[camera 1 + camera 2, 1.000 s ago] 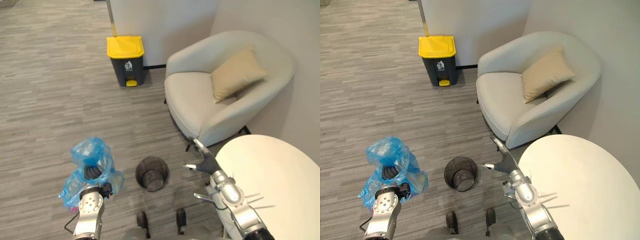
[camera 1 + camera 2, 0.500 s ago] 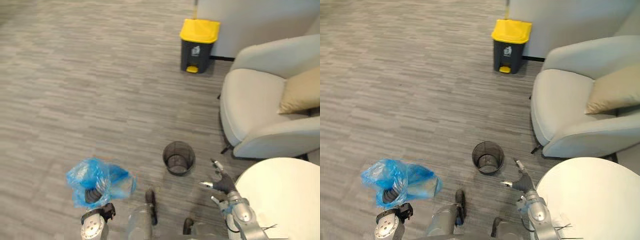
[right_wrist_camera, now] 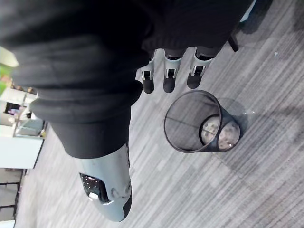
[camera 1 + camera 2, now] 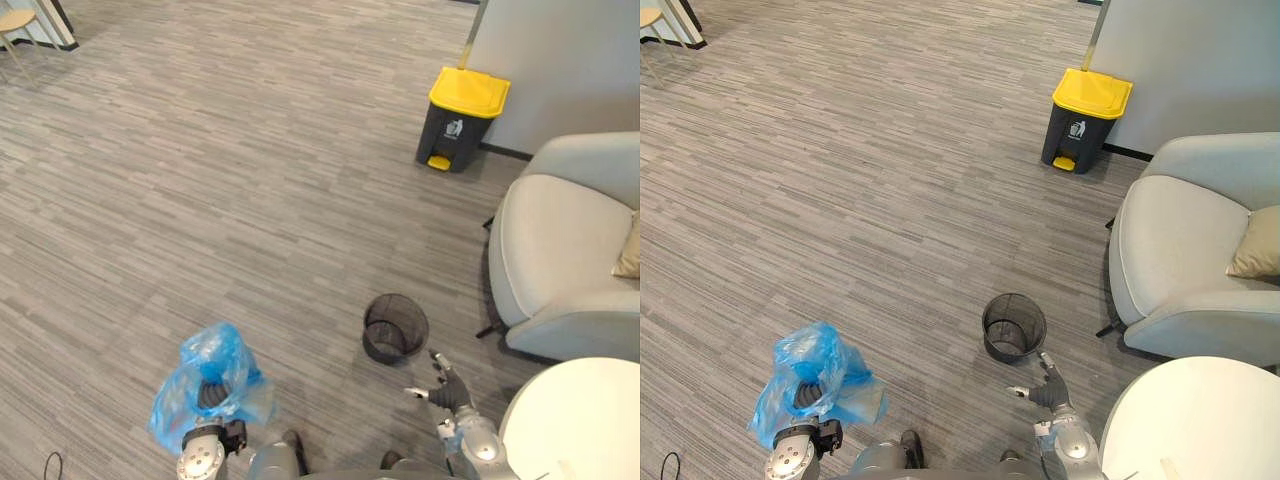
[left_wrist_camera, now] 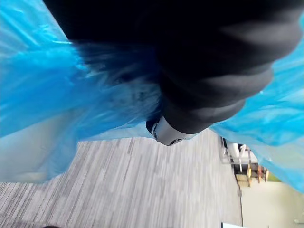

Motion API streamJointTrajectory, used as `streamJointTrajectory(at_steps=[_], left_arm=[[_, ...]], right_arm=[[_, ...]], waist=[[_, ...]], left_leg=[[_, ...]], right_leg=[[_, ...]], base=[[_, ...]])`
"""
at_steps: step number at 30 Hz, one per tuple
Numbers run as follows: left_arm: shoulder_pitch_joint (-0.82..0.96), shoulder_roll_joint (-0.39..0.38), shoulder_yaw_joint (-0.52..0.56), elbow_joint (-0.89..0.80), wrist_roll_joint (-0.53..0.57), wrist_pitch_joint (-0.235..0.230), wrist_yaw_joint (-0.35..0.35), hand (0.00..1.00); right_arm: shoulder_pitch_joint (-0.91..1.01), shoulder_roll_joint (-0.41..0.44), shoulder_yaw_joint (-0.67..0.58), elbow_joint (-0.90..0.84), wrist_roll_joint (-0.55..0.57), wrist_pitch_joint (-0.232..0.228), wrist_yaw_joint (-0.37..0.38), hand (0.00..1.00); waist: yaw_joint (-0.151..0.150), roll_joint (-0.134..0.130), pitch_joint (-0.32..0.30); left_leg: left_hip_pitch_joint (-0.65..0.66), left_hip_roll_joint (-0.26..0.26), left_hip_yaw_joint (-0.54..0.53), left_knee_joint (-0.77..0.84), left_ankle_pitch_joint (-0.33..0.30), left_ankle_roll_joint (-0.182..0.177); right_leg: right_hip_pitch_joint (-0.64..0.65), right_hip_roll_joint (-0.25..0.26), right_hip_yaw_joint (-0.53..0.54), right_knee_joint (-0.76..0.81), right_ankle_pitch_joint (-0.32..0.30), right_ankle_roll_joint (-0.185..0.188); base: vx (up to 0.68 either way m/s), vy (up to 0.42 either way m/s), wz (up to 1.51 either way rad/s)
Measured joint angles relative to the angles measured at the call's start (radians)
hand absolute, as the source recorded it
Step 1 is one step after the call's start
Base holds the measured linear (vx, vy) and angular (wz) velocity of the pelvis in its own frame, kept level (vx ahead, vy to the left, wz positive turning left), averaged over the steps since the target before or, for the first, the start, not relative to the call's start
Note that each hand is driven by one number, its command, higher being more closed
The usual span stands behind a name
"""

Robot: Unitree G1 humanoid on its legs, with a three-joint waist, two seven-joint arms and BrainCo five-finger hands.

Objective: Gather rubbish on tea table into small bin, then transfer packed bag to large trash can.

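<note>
A crumpled blue plastic bag (image 4: 190, 400) is bunched round my left hand (image 4: 211, 394), low at the left over the floor. The fingers are curled into the plastic, and blue film (image 5: 42, 95) wraps the dark cover in the left wrist view. My right hand (image 4: 446, 388) hovers open beside the white round tea table (image 4: 585, 425), empty, fingers (image 3: 164, 78) straight. The small black mesh bin (image 4: 394, 327) stands on the floor just beyond that hand, without a liner (image 3: 199, 124). The large dark trash can (image 4: 462, 118) with a yellow lid stands far off by the wall.
A pale armchair (image 4: 560, 250) with a tan cushion (image 4: 1258, 245) sits at the right, between the table and the trash can. Open grey wood-look floor (image 4: 220, 200) stretches left and ahead. A small stool (image 4: 15, 22) shows at the far top left.
The whole picture has swung, so the camera has turned; bin, chair and trash can sit further right. The bag stays in my left hand. My right hand stays open.
</note>
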State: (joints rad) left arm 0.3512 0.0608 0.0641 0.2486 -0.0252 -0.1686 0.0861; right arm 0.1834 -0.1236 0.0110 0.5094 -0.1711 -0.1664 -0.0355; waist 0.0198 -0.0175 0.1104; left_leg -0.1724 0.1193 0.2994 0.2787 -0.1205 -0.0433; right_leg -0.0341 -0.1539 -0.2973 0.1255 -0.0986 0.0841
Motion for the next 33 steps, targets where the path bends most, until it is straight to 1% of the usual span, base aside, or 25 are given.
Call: streamJointTrajectory(at_steps=[2,4,6,7,9,10,11,12,13,17,18,19,20,21,22,23,24,25,26,27,29,30,31,32,33], left_arm=[[-0.004,0.000,-0.008,-0.003,0.000,0.000,0.000,1.00],[-0.006,-0.002,-0.034,-0.027,0.005,0.006,0.000,1.00],[0.014,-0.013,-0.063,-0.104,0.045,0.008,-0.017,1.00],[0.022,-0.014,-0.070,-0.125,0.052,0.008,-0.019,1.00],[0.025,-0.025,-0.084,-0.167,0.078,0.014,-0.019,1.00],[0.027,-0.028,-0.095,-0.187,0.088,0.018,-0.017,1.00],[0.031,-0.032,-0.103,-0.195,0.089,0.020,-0.016,1.00],[0.039,-0.025,-0.112,-0.208,0.099,0.023,-0.013,1.00],[0.042,-0.019,-0.125,-0.213,0.100,0.029,-0.010,1.00],[0.026,-0.019,-0.201,-0.211,0.116,0.034,-0.006,1.00],[0.018,-0.020,-0.222,-0.210,0.118,0.034,0.002,1.00],[0.022,-0.027,-0.234,-0.210,0.121,0.035,0.007,1.00],[0.023,-0.032,-0.234,-0.208,0.126,0.036,0.007,1.00],[0.019,-0.066,-0.235,-0.198,0.136,0.044,0.007,1.00],[0.019,-0.083,-0.231,-0.204,0.137,0.043,0.010,1.00],[0.020,-0.103,-0.230,-0.204,0.137,0.045,0.013,1.00],[0.019,-0.116,-0.232,-0.193,0.137,0.048,0.013,1.00],[0.017,-0.119,-0.235,-0.190,0.141,0.049,0.014,1.00],[0.011,-0.118,-0.248,-0.184,0.148,0.051,0.015,1.00],[0.005,-0.108,-0.249,-0.177,0.154,0.051,0.014,1.00],[-0.003,-0.103,-0.243,-0.177,0.151,0.051,-0.004,1.00],[-0.007,-0.086,-0.216,-0.176,0.150,0.051,-0.028,1.00],[-0.015,-0.053,-0.167,-0.145,0.142,0.043,-0.036,1.00],[-0.026,-0.036,-0.141,-0.122,0.138,0.042,-0.035,1.00],[-0.028,-0.014,-0.105,-0.095,0.138,0.043,-0.013,1.00]], right_arm=[[-0.005,0.000,0.000,0.012,-0.003,0.001,-0.001,0.00],[-0.012,0.000,0.000,0.025,-0.019,0.005,-0.003,0.00],[0.021,0.018,0.000,0.017,-0.031,0.018,-0.005,0.00],[0.033,0.024,0.000,0.011,-0.032,0.018,-0.006,0.00],[0.071,0.040,0.006,-0.033,-0.032,0.018,-0.007,0.00],[0.081,0.052,0.020,-0.051,-0.032,0.018,-0.007,0.00],[0.081,0.059,0.030,-0.058,-0.032,0.017,-0.007,0.00],[0.083,0.073,0.043,-0.070,-0.032,0.016,-0.005,0.00],[0.086,0.087,0.049,-0.082,-0.032,0.015,-0.005,0.00],[0.089,0.081,0.062,-0.089,-0.032,0.015,-0.007,0.00],[0.095,0.078,0.066,-0.089,-0.032,0.016,-0.007,0.00],[0.109,0.077,0.070,-0.090,-0.032,0.017,-0.010,0.00],[0.120,0.078,0.071,-0.091,-0.032,0.017,-0.010,0.00],[0.136,0.065,0.070,-0.088,-0.031,0.020,-0.013,0.00],[0.134,0.057,0.074,-0.090,-0.031,0.019,-0.014,0.00],[0.124,0.049,0.079,-0.100,-0.031,0.019,-0.020,0.00],[0.121,0.050,0.080,-0.104,-0.031,0.019,-0.033,0.00],[0.122,0.059,0.079,-0.103,-0.026,0.020,-0.044,0.00],[0.126,0.062,0.075,-0.103,-0.018,0.020,-0.058,0.00],[0.131,0.063,0.068,-0.103,-0.008,0.020,-0.063,0.00],[0.127,0.058,0.049,-0.103,0.007,0.019,-0.069,0.00],[0.120,0.059,0.029,-0.100,0.013,0.018,-0.070,0.00],[0.107,0.058,0.013,-0.089,0.013,0.019,-0.071,0.00],[0.103,0.057,0.005,-0.087,0.013,0.019,-0.070,0.00],[0.104,0.055,-0.004,-0.085,0.012,0.017,-0.075,0.00]], waist=[[-0.001,0.000,0.001],[-0.001,-0.006,0.011],[0.000,-0.025,0.033],[-0.001,-0.034,0.035],[0.000,-0.047,0.046],[-0.002,-0.047,0.059],[-0.001,-0.028,0.072],[-0.003,-0.031,0.075],[-0.003,-0.037,0.078],[-0.020,-0.045,0.085],[-0.033,-0.052,0.083],[-0.038,-0.057,0.080],[-0.040,-0.069,0.072],[-0.061,-0.020,0.072],[-0.053,0.000,0.067],[-0.039,0.021,0.068],[-0.027,0.024,0.068],[-0.025,0.022,0.069],[-0.014,0.007,0.070],[-0.004,-0.005,0.065],[-0.001,-0.014,0.060],[0.002,-0.015,0.060],[0.010,-0.020,0.059],[0.020,-0.021,0.059],[0.030,-0.024,0.057]], left_leg=[[-0.014,0.000,-0.005,0.003,-0.009,0.011],[-0.031,0.002,-0.012,0.047,-0.040,0.020],[-0.054,-0.007,-0.045,0.143,-0.119,0.017],[-0.057,-0.015,-0.058,0.163,-0.138,0.020],[-0.056,-0.034,-0.101,0.198,-0.185,0.054],[-0.029,-0.035,-0.106,0.193,-0.193,0.067],[-0.019,-0.027,-0.112,0.193,-0.199,0.072],[0.002,-0.017,-0.115,0.189,-0.216,0.074],[0.026,-0.012,-0.115,0.182,-0.231,0.072],[0.080,-0.002,-0.115,0.178,-0.291,0.046],[0.107,-0.001,-0.119,0.179,-0.308,0.010],[0.158,0.004,-0.123,0.178,-0.333,-0.029],[0.184,0.012,-0.121,0.189,-0.341,-0.046],[0.161,0.068,-0.155,0.329,-0.316,-0.078],[0.133,0.101,-0.166,0.417,-0.294,-0.075],[0.067,0.146,-0.179,0.598,-0.184,-0.038],[-0.002,0.187,-0.191,0.746,-0.080,-0.020],[-0.035,0.211,-0.189,0.815,-0.088,-0.021],[-0.069,0.216,-0.181,0.851,-0.098,-0.009],[-0.099,0.215,-0.163,0.844,-0.112,-0.007],[-0.154,0.209,-0.145,0.782,-0.150,-0.008],[-0.186,0.189,-0.146,0.688,-0.172,-0.009],[-0.206,0.148,-0.172,0.566,-0.173,-0.007],[-0.213,0.128,-0.187,0.507,-0.170,-0.013],[-0.217,0.091,-0.218,0.392,-0.147,-0.036]], right_leg=[[-0.013,-0.002,0.004,0.010,0.001,0.000],[-0.026,-0.011,0.008,0.055,-0.029,0.005],[-0.028,-0.051,-0.018,0.176,-0.114,0.021],[-0.027,-0.061,-0.029,0.213,-0.133,0.025],[-0.096,-0.107,0.007,0.431,-0.130,-0.007],[-0.175,-0.116,0.055,0.594,-0.072,-0.061],[-0.212,-0.112,0.075,0.650,-0.096,-0.048],[-0.256,-0.088,0.094,0.682,-0.146,-0.029],[-0.297,-0.067,0.101,0.674,-0.170,-0.029],[-0.432,0.003,0.108,0.557,-0.165,-0.021],[-0.446,0.032,0.121,0.502,-0.147,-0.021],[-0.434,0.057,0.138,0.468,-0.117,-0.048],[-0.411,0.067,0.136,0.456,-0.079,-0.083],[-0.363,0.101,0.096,0.478,-0.088,-0.121],[-0.343,0.126,0.083,0.472,-0.101,-0.141],[-0.303,0.165,0.081,0.457,-0.121,-0.172],[-0.239,0.195,0.092,0.411,-0.131,-0.187],[-0.174,0.216,0.103,0.365,-0.132,-0.190],[-0.091,0.223,0.121,0.304,-0.133,-0.191],[-0.045,0.222,0.135,0.270,-0.133,-0.191],[0.022,0.219,0.154,0.223,-0.133,-0.191],[0.061,0.216,0.185,0.198,-0.133,-0.191],[0.089,0.204,0.231,0.184,-0.133,-0.190],[0.097,0.197,0.252,0.185,-0.136,-0.186],[0.118,0.182,0.287,0.187,-0.157,-0.147]], base=[[-0.03,0.024,-0.06],[-0.01,0.064,0.05],[-0.01,0.089,0.42],[0.08,0.058,0.63],[0.17,0.086,0.52],[0.18,0.112,0.25],[0.21,0.080,0.09],[0.22,0.027,-0.03],[0.23,0.006,-0.07],[0.35,-0.071,0.07],[0.50,-0.158,0.28],[0.56,-0.183,0.34],[0.75,-0.228,0.51],[0.54,-0.153,0.31],[0.66,-0.191,-0.06],[0.64,-0.209,-0.60],[0.75,-0.237,-0.59],[0.61,-0.174,-0.41],[0.58,-0.122,-0.24],[0.43,-0.071,-0.19],[0.47,-0.016,-0.17],[0.50,0.103,-0.46],[0.39,0.152,-0.66],[0.37,0.206,-1.01],[0.38,0.236,-1.10]])
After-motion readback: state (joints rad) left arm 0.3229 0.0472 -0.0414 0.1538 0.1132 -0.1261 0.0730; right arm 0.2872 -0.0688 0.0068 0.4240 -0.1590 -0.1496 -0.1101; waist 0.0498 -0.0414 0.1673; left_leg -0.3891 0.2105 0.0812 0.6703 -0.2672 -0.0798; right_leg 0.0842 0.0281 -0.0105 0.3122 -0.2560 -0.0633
